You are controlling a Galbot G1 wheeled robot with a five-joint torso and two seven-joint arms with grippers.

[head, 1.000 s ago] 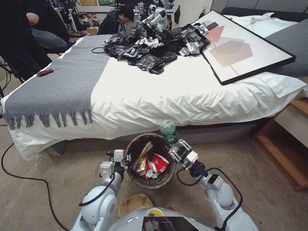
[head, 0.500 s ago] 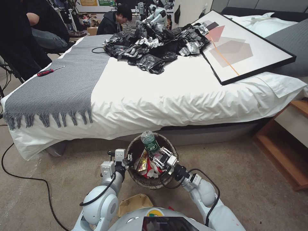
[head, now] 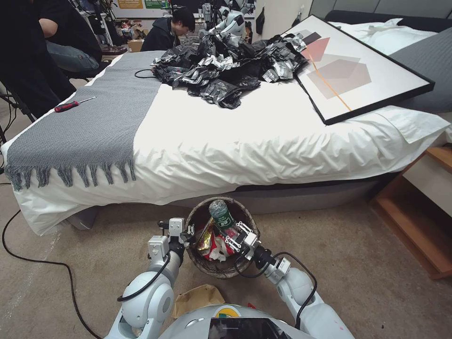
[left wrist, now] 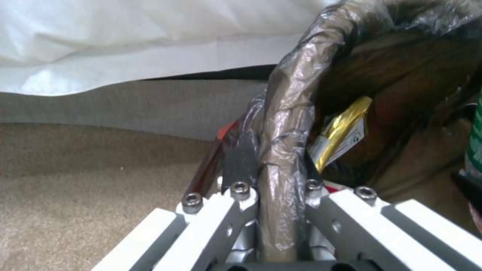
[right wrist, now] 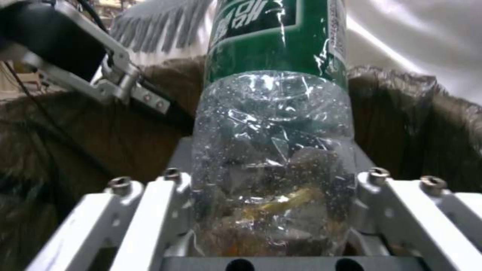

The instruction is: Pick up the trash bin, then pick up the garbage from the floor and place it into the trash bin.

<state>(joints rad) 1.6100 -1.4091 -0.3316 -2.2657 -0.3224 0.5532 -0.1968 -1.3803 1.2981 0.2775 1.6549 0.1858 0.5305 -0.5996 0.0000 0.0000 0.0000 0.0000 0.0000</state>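
A green-labelled clear bottle (head: 221,214) sits over the brown-lined trash bin (head: 202,263), near the grey fringed blanket (head: 89,127).

One trash bin (head: 221,263), one green bottle (head: 221,214), one brown paper bag (head: 197,299), one red screwdriver (head: 70,104), one framed picture (head: 358,66), two grippers (head: 188,231) (head: 234,234).
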